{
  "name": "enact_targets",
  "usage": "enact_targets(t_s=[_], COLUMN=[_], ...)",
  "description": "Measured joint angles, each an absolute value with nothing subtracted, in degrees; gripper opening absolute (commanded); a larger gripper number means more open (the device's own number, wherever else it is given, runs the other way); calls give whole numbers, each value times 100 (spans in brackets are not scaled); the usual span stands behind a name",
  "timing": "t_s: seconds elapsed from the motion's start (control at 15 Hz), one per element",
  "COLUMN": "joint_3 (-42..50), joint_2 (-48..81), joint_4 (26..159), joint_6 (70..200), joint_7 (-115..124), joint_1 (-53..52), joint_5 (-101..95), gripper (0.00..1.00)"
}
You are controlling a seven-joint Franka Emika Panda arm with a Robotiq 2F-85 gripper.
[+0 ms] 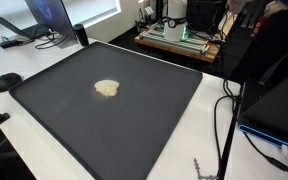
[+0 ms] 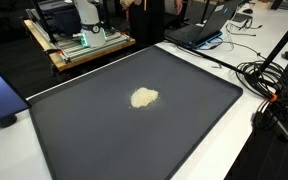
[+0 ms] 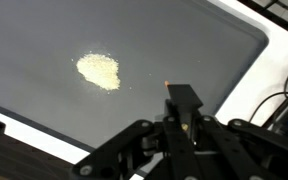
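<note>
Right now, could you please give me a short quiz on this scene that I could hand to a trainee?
1. True or false: the pale pile lies on the dark tray.
2. In the wrist view the jaws are: A) wide open, B) shut, C) out of view.
3. Where on the tray does the pile sit?
Key: 1 true; 2 B; 3 near the middle, apart from every rim.
</note>
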State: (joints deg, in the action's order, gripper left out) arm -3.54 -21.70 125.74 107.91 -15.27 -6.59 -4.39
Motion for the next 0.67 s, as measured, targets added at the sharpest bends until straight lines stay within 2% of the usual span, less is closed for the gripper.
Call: enact_targets(t_s=[0.4, 0.47, 0.67], joint_3=[-564, -601, -656], joint_2=[-1346, -1265, -1207], joint_4=[11949, 11898, 11889], joint_6=[10631, 10656, 10813], joint_7=[-910, -987, -1206], joint_1=[-557, -611, -769], joint_5=[-1247, -1247, -1239], gripper=[3, 13, 13])
